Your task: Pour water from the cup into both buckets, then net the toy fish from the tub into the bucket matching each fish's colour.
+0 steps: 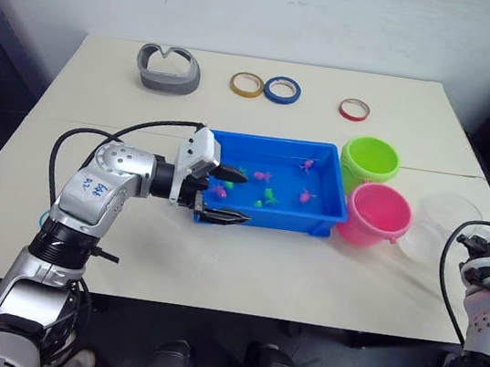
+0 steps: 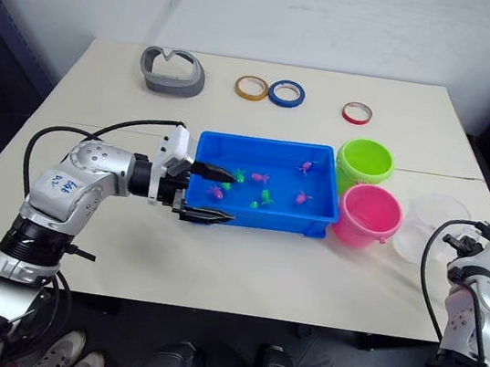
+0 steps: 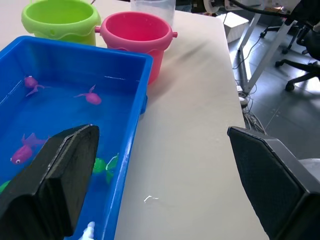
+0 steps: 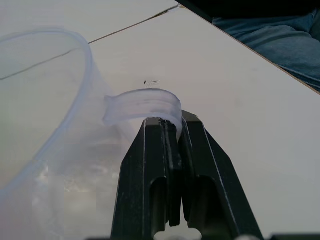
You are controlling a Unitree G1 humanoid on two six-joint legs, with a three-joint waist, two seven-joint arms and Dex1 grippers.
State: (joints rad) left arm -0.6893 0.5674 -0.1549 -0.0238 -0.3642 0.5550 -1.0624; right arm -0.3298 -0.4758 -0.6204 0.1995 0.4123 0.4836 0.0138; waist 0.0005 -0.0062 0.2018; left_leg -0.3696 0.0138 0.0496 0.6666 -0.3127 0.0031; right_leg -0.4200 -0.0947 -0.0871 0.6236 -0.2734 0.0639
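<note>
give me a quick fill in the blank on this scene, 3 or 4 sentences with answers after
1. The right gripper is shut on the handle of the clear ____.
2. The left gripper is open, one finger over the water and one outside the near wall of the blue ____.
3. On the table, the pink bucket stands nearer the robot than the ____ bucket.
4. Of the three tape rings at the far side, the red tape ring lies farthest to the robot's ____.

Missing words: cup; tub; green; right
</note>
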